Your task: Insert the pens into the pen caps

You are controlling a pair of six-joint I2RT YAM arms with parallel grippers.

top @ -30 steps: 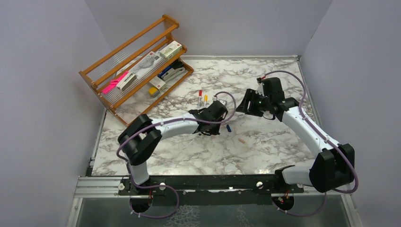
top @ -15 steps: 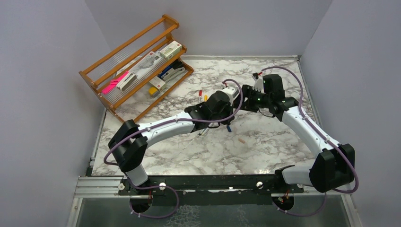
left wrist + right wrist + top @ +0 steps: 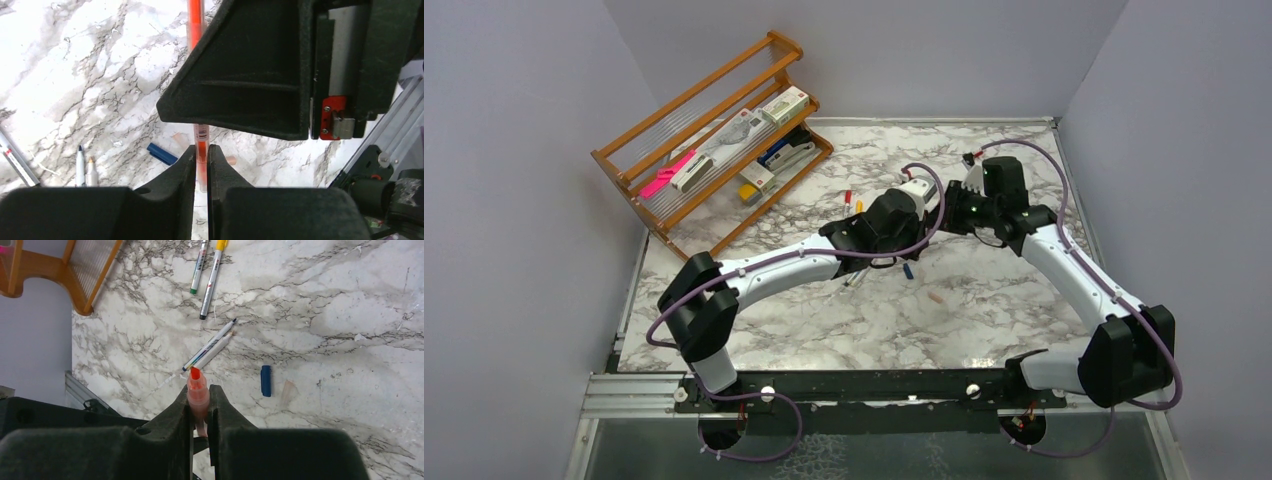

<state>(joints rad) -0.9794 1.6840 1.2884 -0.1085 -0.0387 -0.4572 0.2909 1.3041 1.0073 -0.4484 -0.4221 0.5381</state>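
Note:
The salmon-orange pen [image 3: 195,25] is held off the table between both arms. My left gripper [image 3: 201,150] is shut on one end of its barrel, and my right gripper [image 3: 199,394] is shut on the other end, so the orange tip [image 3: 195,374] pokes out past the fingers. The two grippers meet tip to tip at the table's middle, left gripper [image 3: 912,203] and right gripper [image 3: 944,207]. A dark blue cap [image 3: 266,380] and a pale pink cap [image 3: 288,390] lie on the marble below. Two grey-white pens [image 3: 210,348] lie side by side near them.
Two more pens, one with a yellow end [image 3: 213,277] and one with a green end [image 3: 199,266], lie further back. A wooden rack [image 3: 714,140] with stationery stands at the back left. The right gripper's body [image 3: 250,75] fills the upper left wrist view.
My left arm lifted off the table and swung right, bringing the orange pen to the right gripper. The right gripper's jaws then shut on the pen's far end.

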